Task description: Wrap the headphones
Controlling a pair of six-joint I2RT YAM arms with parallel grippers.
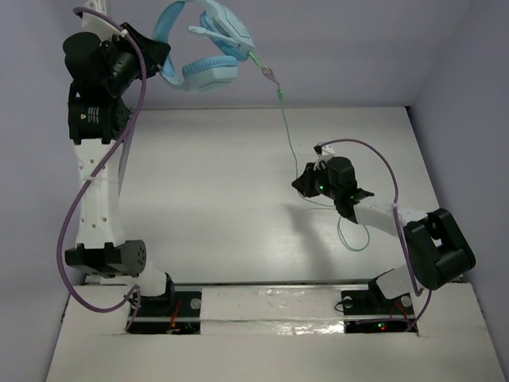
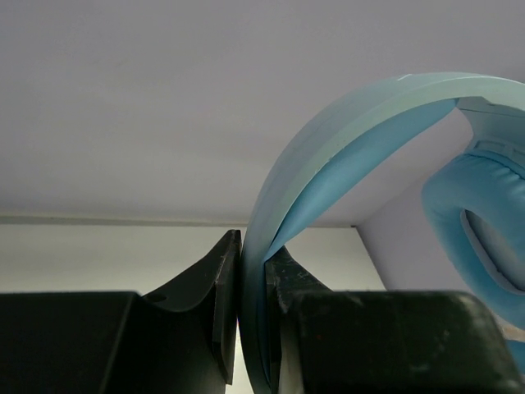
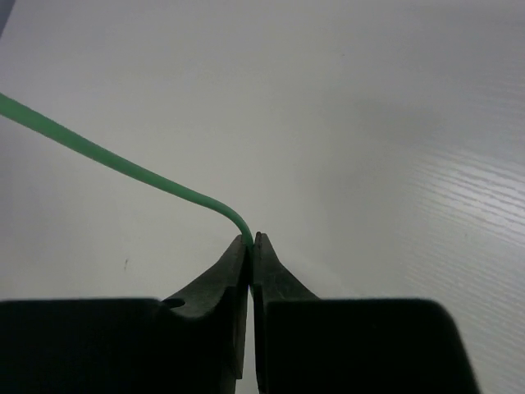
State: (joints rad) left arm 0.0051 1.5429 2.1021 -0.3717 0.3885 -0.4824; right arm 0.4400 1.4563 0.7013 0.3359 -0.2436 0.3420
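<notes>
The left arm stands tall at the back left. The left gripper (image 2: 253, 246) is clamped on the headband (image 2: 328, 123) of the headphones (image 1: 203, 48), which hang in the air above the far edge of the table (image 1: 207, 183), close to the back wall. In the left wrist view the two dark fingers squeeze the pale blue band between them, and one padded ear cup (image 2: 472, 217) shows off to the right.

A thin green cable (image 1: 288, 131) drops from the headphones, down and a little to the right, to the right gripper (image 3: 250, 240), which sits low over the right half of the table. Its fingers are pressed together on the cable (I can see no gap between them apart from the wire itself). From the fingertips the cable bends away up and to the left. Beyond that grip, the rest of the cable lies in a loose loop on the table, just beside the right arm.
</notes>
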